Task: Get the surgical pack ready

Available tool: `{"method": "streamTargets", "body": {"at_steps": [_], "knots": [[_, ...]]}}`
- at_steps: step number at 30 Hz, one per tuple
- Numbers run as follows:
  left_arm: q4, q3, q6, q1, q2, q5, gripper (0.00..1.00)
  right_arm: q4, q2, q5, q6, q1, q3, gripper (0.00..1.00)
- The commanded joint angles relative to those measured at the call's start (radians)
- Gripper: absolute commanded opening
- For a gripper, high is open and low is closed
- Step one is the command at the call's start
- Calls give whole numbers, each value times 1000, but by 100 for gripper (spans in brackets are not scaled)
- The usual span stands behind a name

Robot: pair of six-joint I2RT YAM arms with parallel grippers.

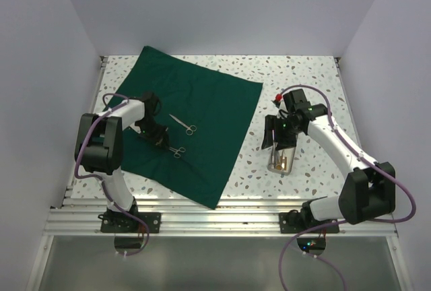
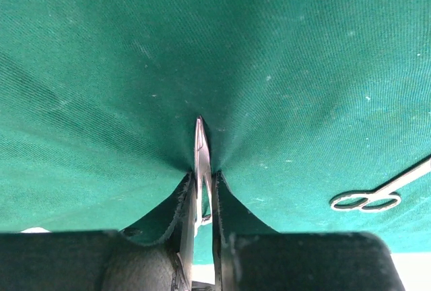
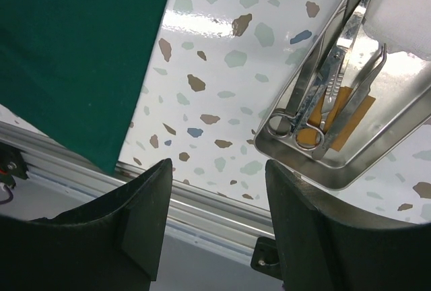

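Left wrist view shows the step in hand, as I read it: picking up one steel instrument (image 2: 200,149) that lies on the drape (image 2: 303,69), well in from the drape's left edge. The left claw (image 2: 201,190) is drawn in to a narrow gap and grips the instrument's shaft, with its pointed tip sticking out ahead. I cannot tell whether it is scissors or forceps. The green cloth puckers up on both sides of the fingers (image 2: 183,210), so some of it may be pinched too. A lift would need to be slow and straight up, watching that the drape drops free instead of dragging. A ring-handled instrument (image 2: 367,201) lies loose on the drape just to the right.

The right claw (image 3: 217,170) stands wide open and holds nothing. It hangs over bare bench (image 3: 222,69) off the drape's right edge, just beside the steel tray (image 3: 323,176). The tray carries more instruments and white gauze (image 3: 404,8).
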State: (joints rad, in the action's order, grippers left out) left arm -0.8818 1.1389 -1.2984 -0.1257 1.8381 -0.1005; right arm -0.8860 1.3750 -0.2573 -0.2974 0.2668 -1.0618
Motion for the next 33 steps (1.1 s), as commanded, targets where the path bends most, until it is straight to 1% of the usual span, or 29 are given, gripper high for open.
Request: {"method": "streamTargets", "body": {"at_steps": [1,5,10,12,16,18,24,25,26,30,31,33], "knots": [[-35,-19,33,8,-3,54,15,13,-10,-20,7,11,-36,61],[-40,-34,45,8,-25,56,15,13,-17,-19,3,12,-32,61],[-74,-8,67,8,-25,76,15,13,-17,-17,4,17,-33,62],[-83,1,71,6,-30,82,19,15,-16,-17,4,20,-32,62],[-83,12,76,6,-37,84,31,18,-19,-19,4,22,-29,62],[-82,16,80,6,-34,84,31,18,-21,-20,6,20,-26,62],[-69,21,87,6,-16,74,18,21,-27,-19,7,22,-20,62],[-68,25,87,6,-17,74,13,19,-25,-19,7,22,-18,62],[-68,25,87,6,-20,74,11,22,-24,-20,9,23,-18,62],[-71,25,90,6,-27,79,5,24,-21,-22,9,23,-18,62],[-69,24,90,6,-31,78,1,25,-22,-23,7,25,-18,62],[-66,21,91,5,-40,76,0,24,-21,-23,9,25,-23,62]]}}
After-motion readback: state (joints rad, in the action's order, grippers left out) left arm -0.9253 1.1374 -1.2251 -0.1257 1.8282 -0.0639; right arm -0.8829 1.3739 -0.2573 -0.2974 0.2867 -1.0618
